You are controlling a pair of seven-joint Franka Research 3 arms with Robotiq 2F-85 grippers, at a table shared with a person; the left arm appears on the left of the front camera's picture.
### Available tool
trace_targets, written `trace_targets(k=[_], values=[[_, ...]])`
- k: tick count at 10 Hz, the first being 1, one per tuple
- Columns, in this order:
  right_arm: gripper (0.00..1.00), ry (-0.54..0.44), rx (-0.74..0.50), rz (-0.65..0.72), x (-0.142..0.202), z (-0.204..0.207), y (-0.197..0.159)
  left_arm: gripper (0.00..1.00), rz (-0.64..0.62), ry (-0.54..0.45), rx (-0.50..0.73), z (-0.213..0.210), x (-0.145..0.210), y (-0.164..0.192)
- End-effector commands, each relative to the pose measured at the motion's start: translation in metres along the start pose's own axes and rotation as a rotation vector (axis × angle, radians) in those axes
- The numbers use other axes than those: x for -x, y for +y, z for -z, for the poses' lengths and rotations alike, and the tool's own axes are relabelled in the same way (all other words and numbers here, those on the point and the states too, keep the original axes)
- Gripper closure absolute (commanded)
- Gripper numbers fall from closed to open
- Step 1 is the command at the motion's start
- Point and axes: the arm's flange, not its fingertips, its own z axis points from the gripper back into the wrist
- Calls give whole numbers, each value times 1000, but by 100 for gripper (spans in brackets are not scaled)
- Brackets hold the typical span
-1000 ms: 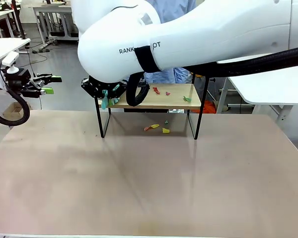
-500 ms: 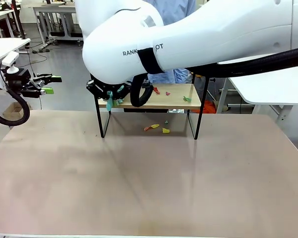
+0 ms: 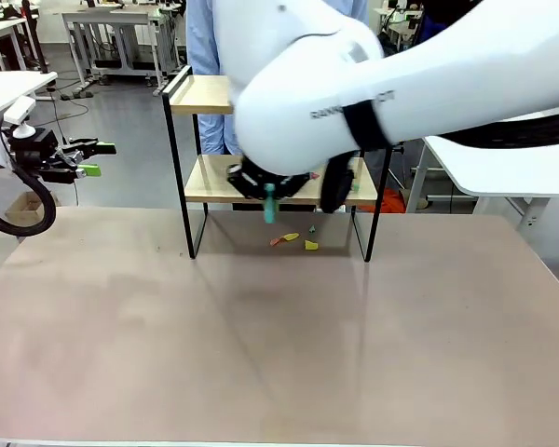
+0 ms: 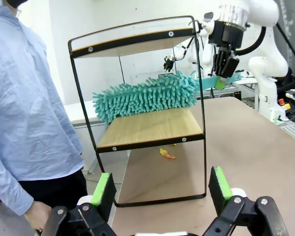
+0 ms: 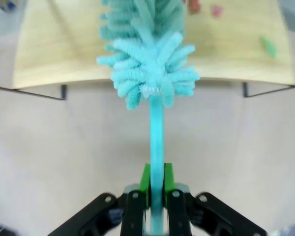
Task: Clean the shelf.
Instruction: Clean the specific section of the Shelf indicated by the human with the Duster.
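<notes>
The shelf (image 4: 152, 128) has boards of light wood, matt and smooth, in a thin black metal frame. The duster (image 4: 147, 96) is of fluffy turquoise cloth, its handle (image 5: 157, 132) smooth plastic. The table (image 3: 261, 354) looks matt.

In the front view the shelf (image 3: 205, 182) is set at upper centre, on the far part of the table (image 3: 261, 354). Scraps (image 3: 293, 240) are scattered on the table beneath it. A duster (image 4: 147, 98) is stretched between its two boards. A person (image 3: 203, 56) is seen behind it.
</notes>
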Motion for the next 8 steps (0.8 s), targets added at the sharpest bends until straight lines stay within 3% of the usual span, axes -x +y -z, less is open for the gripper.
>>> trace_targets(k=[1, 4, 6, 8], values=[[87, 41, -36, -5, 16, 9, -58, 0, 8, 7, 7, 0, -2, -2], [87, 91, -35, 35, 29, 24, -129, 0, 8, 7, 7, 0, -2, -2], [87, 58, -51, 68, 34, 14, -175, 0, 8, 7, 7, 0, -2, -2], [87, -46, -139, 78, 38, -12, -183, 0, 8, 7, 7, 0, -2, -2]])
